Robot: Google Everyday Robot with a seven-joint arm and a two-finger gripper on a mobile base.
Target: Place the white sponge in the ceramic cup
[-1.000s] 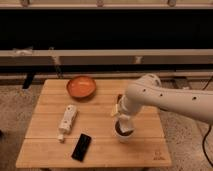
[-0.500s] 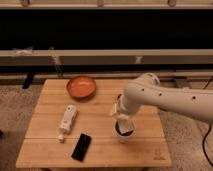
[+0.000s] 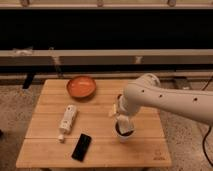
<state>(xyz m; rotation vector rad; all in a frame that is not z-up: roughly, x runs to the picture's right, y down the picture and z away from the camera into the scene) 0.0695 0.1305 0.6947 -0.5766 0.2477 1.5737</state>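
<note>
The ceramic cup (image 3: 124,134) stands on the wooden table (image 3: 95,150), right of centre, white with a dark inside. My gripper (image 3: 120,120) hangs straight over the cup's mouth, at the end of the white arm (image 3: 165,100) that reaches in from the right. A cream edge of the white sponge (image 3: 114,111) shows at the gripper's left side, just above the cup. The rest of the sponge is hidden by the gripper.
An orange bowl (image 3: 81,86) sits at the back left of the table. A white bottle with a cap (image 3: 67,121) lies on the left. A black flat device (image 3: 82,146) lies near the front edge.
The arm and gripper have held nearly still over the cup, with at most a slight shift downward. Other objects have not moved.
</note>
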